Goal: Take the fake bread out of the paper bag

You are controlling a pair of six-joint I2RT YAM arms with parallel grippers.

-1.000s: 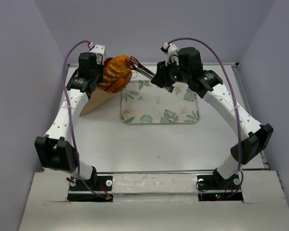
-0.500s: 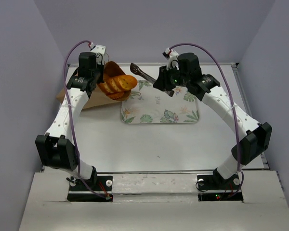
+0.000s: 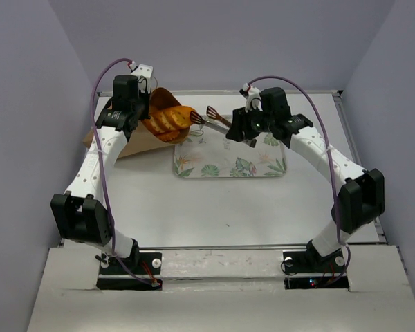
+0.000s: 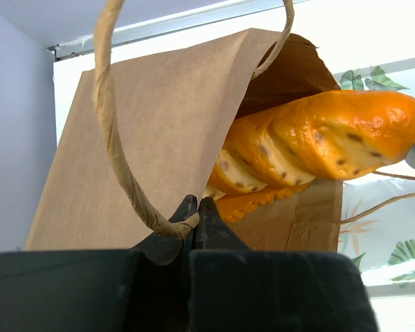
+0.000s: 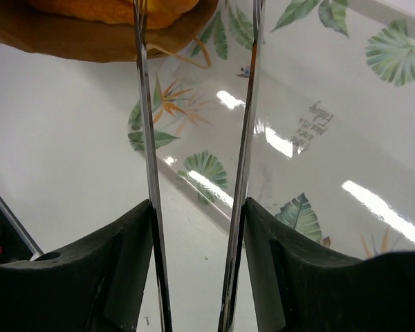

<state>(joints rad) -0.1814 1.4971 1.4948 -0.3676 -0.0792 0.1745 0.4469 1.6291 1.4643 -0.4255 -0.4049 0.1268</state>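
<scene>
left jaws pinch the paper bag (image 4: 159, 138) handle (image 4: 114, 152), right jaws grip tongs (image 3: 212, 115) touching fake bread (image 4: 318, 138).

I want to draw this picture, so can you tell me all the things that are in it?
bread: at least two loaves, golden-orange, sticking out of the bag's mouth
paper bag: one, brown, far left of the table, mouth toward the tray
tray: one, white with green leaves, far middle of the table
tongs: one pair, shiny metal, tips by the bread's end
table: one, white, under everything
left gripper: one, black, pinched shut on the bag's loop handle
right gripper: one, black, holding the tongs over the tray
</scene>
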